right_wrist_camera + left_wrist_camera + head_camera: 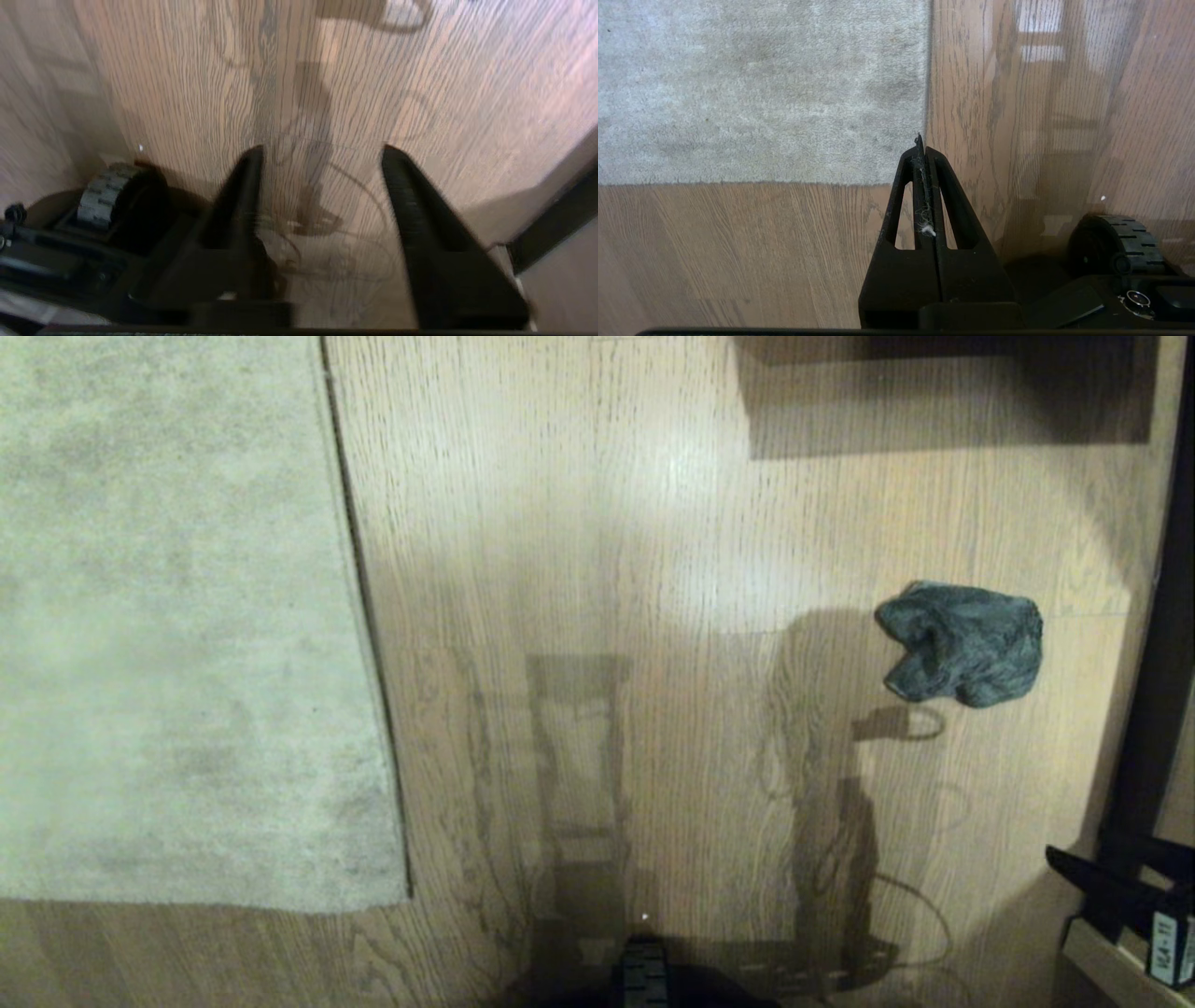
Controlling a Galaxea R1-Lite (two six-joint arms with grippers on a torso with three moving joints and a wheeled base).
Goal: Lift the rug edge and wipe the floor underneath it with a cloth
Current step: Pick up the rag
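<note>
The pale grey-beige rug (168, 635) lies flat at the left of the head view, its rug edge (359, 579) running straight down to a square corner (403, 894). The dark teal-grey cloth (962, 642) sits crumpled on the wood floor (607, 569) at the right. Only my right gripper shows in the head view, with the arms' shadows. In the left wrist view my left gripper (922, 142) is shut and empty, hanging above the rug corner (920, 179). My right gripper (322, 156) stands open over bare floor (327, 70); the cloth is out of that view.
A dark furniture frame (1153, 709) runs down the right side, with a ledge and my labelled right gripper at the lower right. A dark shadowed object sits at the top right (943, 355). The base's wheel (1118, 245) shows near the left gripper.
</note>
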